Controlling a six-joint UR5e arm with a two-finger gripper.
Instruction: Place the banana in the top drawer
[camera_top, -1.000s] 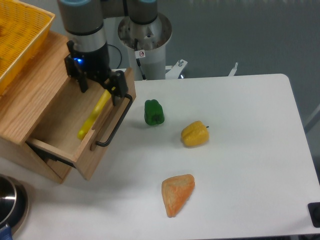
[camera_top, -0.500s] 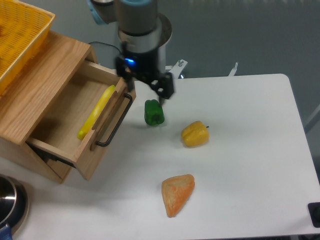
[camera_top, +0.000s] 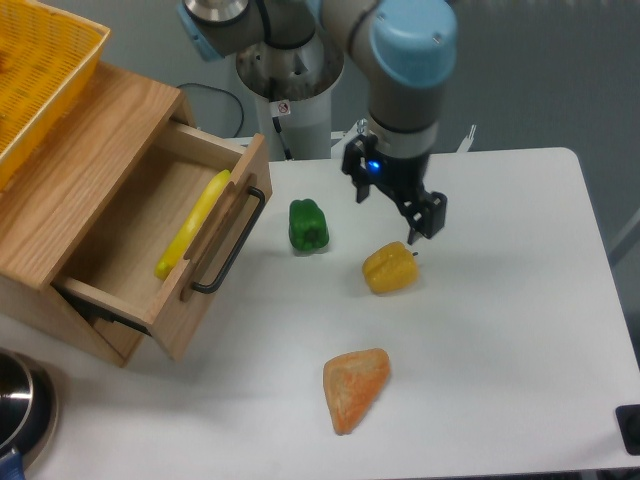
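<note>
In the single fixed view, the top drawer (camera_top: 150, 255) stands pulled out of its light wood cabinet (camera_top: 70, 170) at the left edge of the bench (camera_top: 500, 330), its black bar handle (camera_top: 232, 243) facing the bench's middle. The banana (camera_top: 192, 225) lies inside the drawer, stretched along the inner side of the front panel, touching or nearly touching it. On top of the cabinet, at the far left corner, sits a yellow mesh basket (camera_top: 45, 70), cut off by the picture's edge; what it holds cannot be made out. At the near left corner a round metal bowl (camera_top: 22, 405) is only partly in view, and a small dark object (camera_top: 630, 425) is clipped at the near right edge. The tool (camera_top: 400, 205) hangs over the bench toward its far edge, away from the drawer, with its two fingers spread wide and nothing between them; one fingertip (camera_top: 432, 218) appears close to the yellow bell pepper (camera_top: 389, 268) from this angle, but is well above it, not touching. A green bell pepper (camera_top: 308, 225) rests between the drawer handle and the yellow one, and an orange wedge-shaped piece (camera_top: 355, 387) lies nearer the front edge, apart from the rest.
</note>
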